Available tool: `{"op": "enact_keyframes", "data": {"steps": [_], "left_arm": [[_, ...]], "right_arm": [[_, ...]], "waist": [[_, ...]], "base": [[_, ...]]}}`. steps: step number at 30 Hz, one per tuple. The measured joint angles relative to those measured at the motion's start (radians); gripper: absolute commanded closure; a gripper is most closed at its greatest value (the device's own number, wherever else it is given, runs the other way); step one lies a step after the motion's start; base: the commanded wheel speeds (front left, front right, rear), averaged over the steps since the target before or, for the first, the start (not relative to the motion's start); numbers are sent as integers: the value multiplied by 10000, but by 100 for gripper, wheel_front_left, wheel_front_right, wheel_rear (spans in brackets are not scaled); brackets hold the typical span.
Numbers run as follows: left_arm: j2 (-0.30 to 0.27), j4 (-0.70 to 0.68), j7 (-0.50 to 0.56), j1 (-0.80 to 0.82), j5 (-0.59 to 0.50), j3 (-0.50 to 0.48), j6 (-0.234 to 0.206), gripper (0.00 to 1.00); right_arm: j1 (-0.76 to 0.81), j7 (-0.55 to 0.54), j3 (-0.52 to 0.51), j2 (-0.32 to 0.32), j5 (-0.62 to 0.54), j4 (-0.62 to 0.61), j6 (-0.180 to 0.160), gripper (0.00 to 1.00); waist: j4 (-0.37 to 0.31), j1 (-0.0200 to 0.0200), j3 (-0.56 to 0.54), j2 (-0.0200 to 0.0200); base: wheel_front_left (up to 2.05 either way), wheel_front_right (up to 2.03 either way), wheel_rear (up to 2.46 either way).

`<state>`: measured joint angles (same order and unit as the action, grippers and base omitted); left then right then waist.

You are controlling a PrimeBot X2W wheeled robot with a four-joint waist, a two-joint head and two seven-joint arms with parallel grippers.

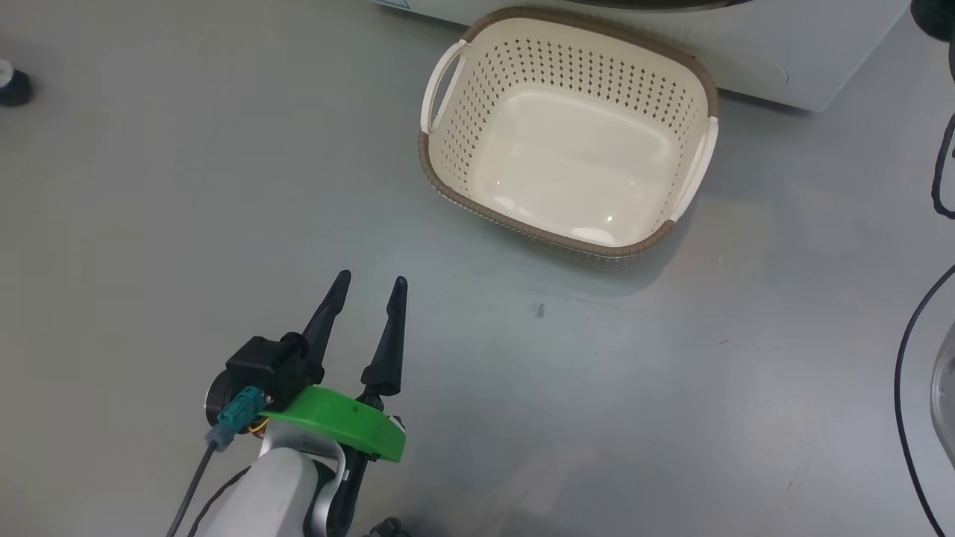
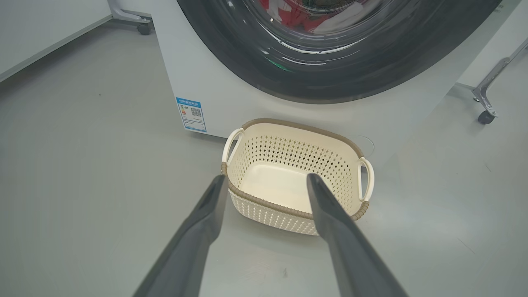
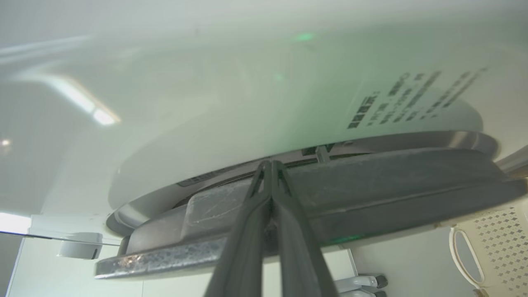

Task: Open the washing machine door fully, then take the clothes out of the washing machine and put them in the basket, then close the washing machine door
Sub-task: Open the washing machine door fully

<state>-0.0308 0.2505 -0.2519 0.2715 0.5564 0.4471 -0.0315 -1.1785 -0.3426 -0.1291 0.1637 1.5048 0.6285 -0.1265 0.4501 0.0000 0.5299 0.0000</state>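
The cream basket (image 1: 462, 149) stands empty on the grey floor, right in front of the white washing machine (image 1: 746, 45). My left gripper (image 1: 371, 280) hovers open short of the basket (image 2: 288, 154), nothing between its fingers. In the left wrist view the washing machine door (image 2: 247, 53) lies against the washing machine (image 2: 231, 95), and red and white clothes (image 2: 288, 16) show through its glass. My right gripper (image 3: 270, 164) is shut, its tips at the narrow gap between the door (image 3: 371, 185) rim and the washer's front (image 3: 206, 103).
A blue label (image 2: 191, 114) is on the washer's lower left corner. Wheeled frame legs (image 2: 486, 117) stand beside the machine on both sides. A black cable (image 1: 906, 358) curves along the right edge and a small black wheel (image 1: 11, 82) sits far left.
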Motion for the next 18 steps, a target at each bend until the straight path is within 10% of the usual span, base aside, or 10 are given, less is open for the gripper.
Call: {"op": "enact_keyframes", "data": {"steps": [18], "left_arm": [[13,12,0,114,71,15,-2,0]], "right_arm": [[-962,-1012,125,253,420,1572,2,100]], "waist": [[63,0,80,1]], "base": [[0,0,0]]}}
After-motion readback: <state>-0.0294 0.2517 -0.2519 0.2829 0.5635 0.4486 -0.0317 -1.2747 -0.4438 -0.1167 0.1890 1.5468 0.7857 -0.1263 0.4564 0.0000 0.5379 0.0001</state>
